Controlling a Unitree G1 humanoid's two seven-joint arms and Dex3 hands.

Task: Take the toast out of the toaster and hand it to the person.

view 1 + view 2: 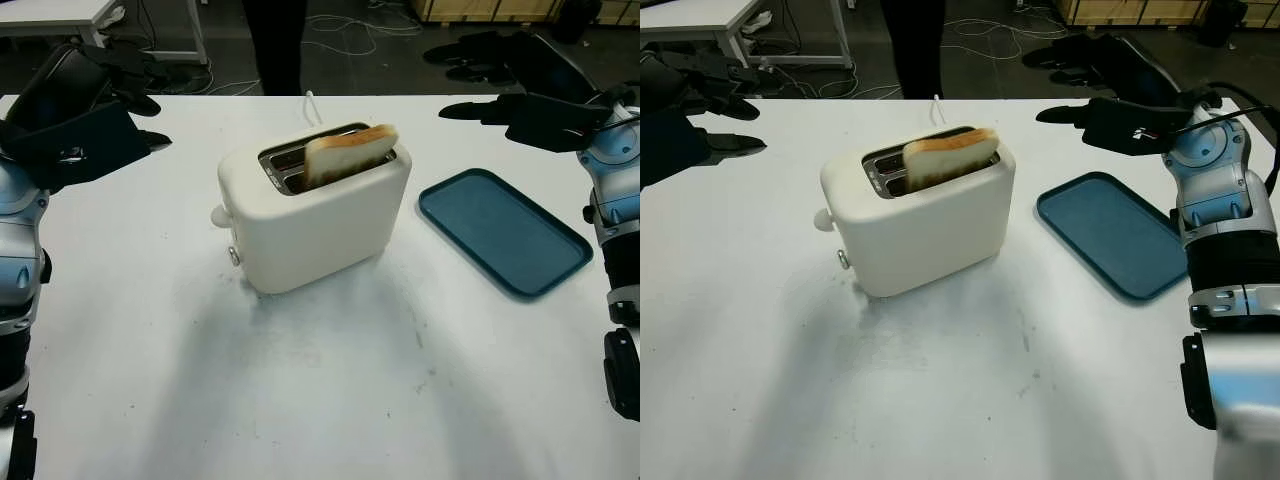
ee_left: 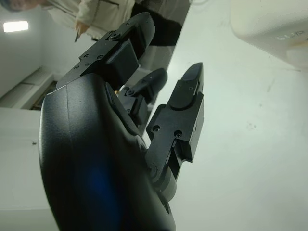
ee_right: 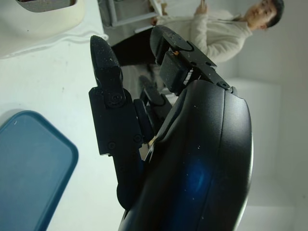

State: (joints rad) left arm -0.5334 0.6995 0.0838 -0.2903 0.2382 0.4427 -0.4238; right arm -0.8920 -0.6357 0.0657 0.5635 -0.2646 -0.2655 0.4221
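A cream two-slot toaster (image 1: 310, 215) stands in the middle of the white table (image 1: 300, 390). A slice of toast (image 1: 349, 153) sticks up, tilted, out of its nearer slot. My left hand (image 1: 85, 105) is raised at the far left, open, well away from the toaster. At the far right my right hand (image 1: 520, 100) hovers open above the table's back edge, past the tray. A person (image 1: 272, 45) in dark trousers stands behind the table; the right wrist view shows the person (image 3: 226, 31) in a light top.
A flat teal tray (image 1: 503, 230) lies right of the toaster. The toaster's white cord (image 1: 312, 107) runs off the table's back edge. Cables lie on the floor behind, and another white table (image 1: 60, 15) stands at the back left.
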